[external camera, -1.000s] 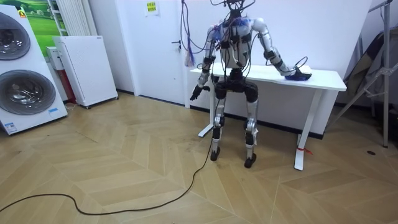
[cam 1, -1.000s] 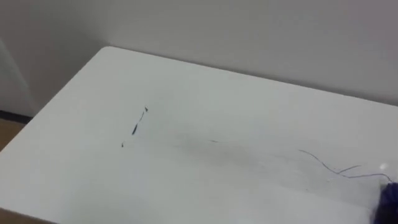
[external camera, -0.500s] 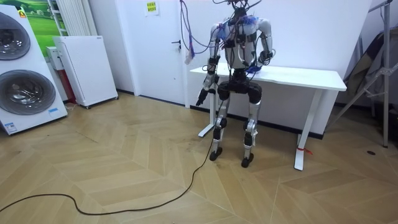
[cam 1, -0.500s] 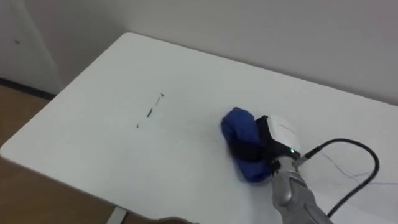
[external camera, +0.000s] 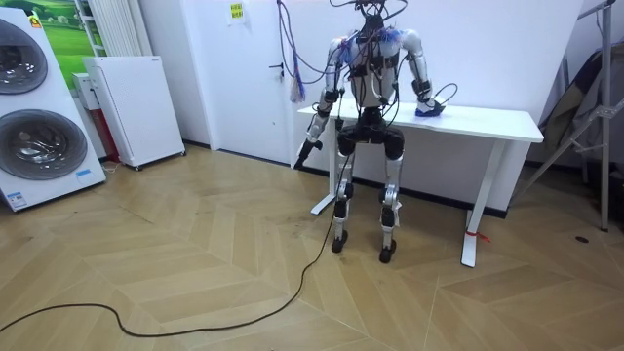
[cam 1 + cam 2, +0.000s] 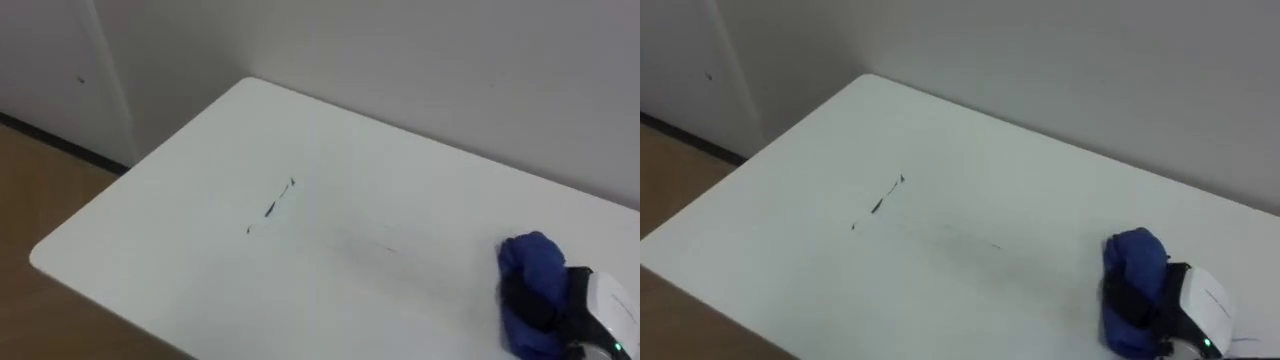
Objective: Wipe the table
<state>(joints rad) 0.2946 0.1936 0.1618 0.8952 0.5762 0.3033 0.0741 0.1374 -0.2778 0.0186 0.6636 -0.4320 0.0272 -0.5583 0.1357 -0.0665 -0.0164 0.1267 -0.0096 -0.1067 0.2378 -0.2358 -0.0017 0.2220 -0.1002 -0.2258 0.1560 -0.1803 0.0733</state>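
The right robot hand (image 6: 566,318) is gripping a bunched blue cloth (image 6: 529,264), dark fingers curling over it, and pressing it onto the tabletop (image 6: 400,165) near the robot's right. The short dark marks (image 6: 270,208) are lying well apart to its left, so I'd say the stroke is calling for flat, steady pressure carried across them. Bare surface is lying open between. The left end is dropping off to the wood floor (image 6: 40,190), so easing up before it matters. The left robot hand (image 5: 304,152) is hanging beside the robot; its fingers are open.

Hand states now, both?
Left hand: hangs at its side, open.
Right hand: shut on the cloth on the table.
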